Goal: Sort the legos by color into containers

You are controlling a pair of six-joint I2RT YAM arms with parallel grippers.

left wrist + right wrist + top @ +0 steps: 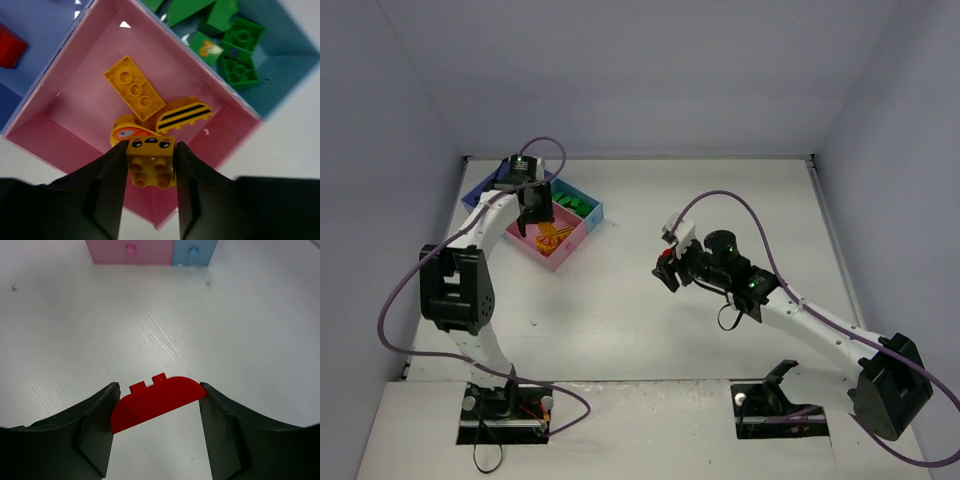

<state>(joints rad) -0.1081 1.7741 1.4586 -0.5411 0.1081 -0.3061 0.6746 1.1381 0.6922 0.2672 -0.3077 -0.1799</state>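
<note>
Your left gripper (150, 146) pinches a yellow brick (151, 167) right over the pink compartment (82, 100), matching the yellows (135, 90) below it. Right gripper (159, 388) clamps a red brick (155, 404), tray (150, 252) well ahead.

Red lego (10, 45) half out of frame at left, green legos (190, 9) likewise at top edge.

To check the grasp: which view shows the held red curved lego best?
Right wrist: the red curved lego spans the gap between the fingers of the right gripper. Top external shows only a red speck there; left wrist misses it.
</note>
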